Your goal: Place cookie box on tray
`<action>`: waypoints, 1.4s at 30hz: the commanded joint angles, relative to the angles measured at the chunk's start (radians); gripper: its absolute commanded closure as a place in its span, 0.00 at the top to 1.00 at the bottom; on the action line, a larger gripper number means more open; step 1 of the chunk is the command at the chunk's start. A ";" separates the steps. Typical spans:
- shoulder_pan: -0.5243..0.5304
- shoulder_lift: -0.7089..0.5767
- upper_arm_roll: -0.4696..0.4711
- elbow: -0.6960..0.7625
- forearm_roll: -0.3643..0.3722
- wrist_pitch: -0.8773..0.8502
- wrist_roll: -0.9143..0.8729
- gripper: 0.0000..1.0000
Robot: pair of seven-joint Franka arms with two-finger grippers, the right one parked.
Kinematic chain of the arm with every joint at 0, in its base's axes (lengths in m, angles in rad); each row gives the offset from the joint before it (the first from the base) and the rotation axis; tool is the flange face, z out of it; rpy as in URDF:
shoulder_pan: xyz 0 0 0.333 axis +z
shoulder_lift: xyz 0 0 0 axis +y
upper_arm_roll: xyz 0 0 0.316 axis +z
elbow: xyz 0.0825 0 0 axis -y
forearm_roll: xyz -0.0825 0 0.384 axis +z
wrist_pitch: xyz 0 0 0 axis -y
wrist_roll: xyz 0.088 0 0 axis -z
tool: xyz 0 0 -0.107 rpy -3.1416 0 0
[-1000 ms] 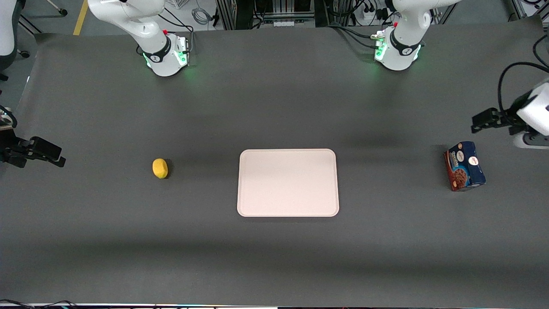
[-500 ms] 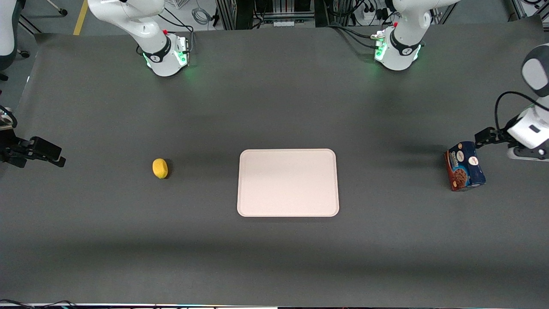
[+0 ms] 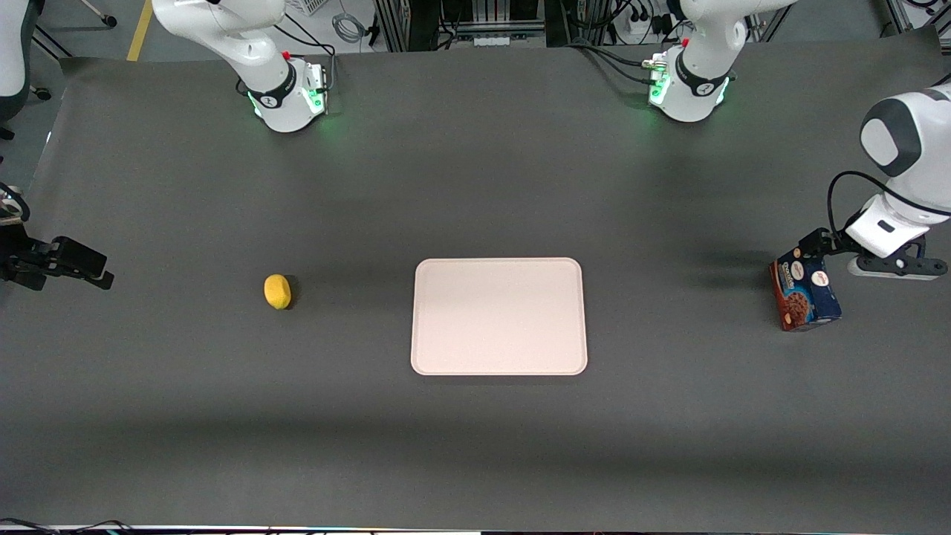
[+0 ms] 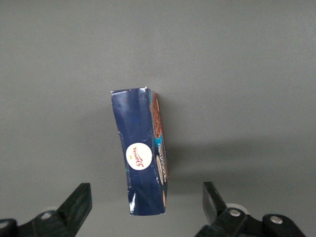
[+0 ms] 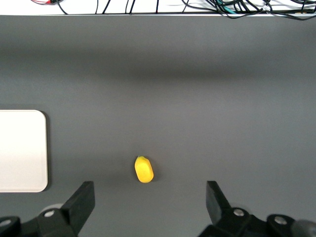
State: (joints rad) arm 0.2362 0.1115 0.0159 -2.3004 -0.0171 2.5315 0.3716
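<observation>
The cookie box (image 3: 806,291) is a small dark blue carton with a brown cookie face and round white logos. It stands on the table toward the working arm's end, well apart from the tray (image 3: 499,316). The tray is large, flat and pale pink, and nothing lies on it. My left gripper (image 3: 816,244) hangs over the edge of the box that is farther from the front camera. In the left wrist view the gripper (image 4: 146,202) is open. Its fingers (image 4: 79,203) stand wide on either side of the cookie box (image 4: 143,153) without touching it.
A small yellow lemon-like lump (image 3: 277,291) lies on the dark grey table toward the parked arm's end, beside the tray. The right wrist view shows the lump (image 5: 143,169) and a corner of the tray (image 5: 22,148). Both arm bases stand along the table edge farthest from the front camera.
My left arm has swung in from the table's end, and the gripper has come down toward the front camera until it is over the cookie box. The box, tray and lump have not moved.
</observation>
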 commanded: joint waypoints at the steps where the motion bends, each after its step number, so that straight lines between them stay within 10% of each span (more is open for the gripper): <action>1: 0.003 0.046 0.002 -0.001 -0.052 0.042 0.041 1.00; 34: 0.011 0.186 0.003 -0.002 -0.053 0.231 0.106 1.00; 42: 0.009 0.188 0.003 -0.002 -0.053 0.230 0.107 0.50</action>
State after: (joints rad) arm 0.2430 0.2977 0.0177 -2.3001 -0.0530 2.7519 0.4480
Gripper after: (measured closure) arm 0.132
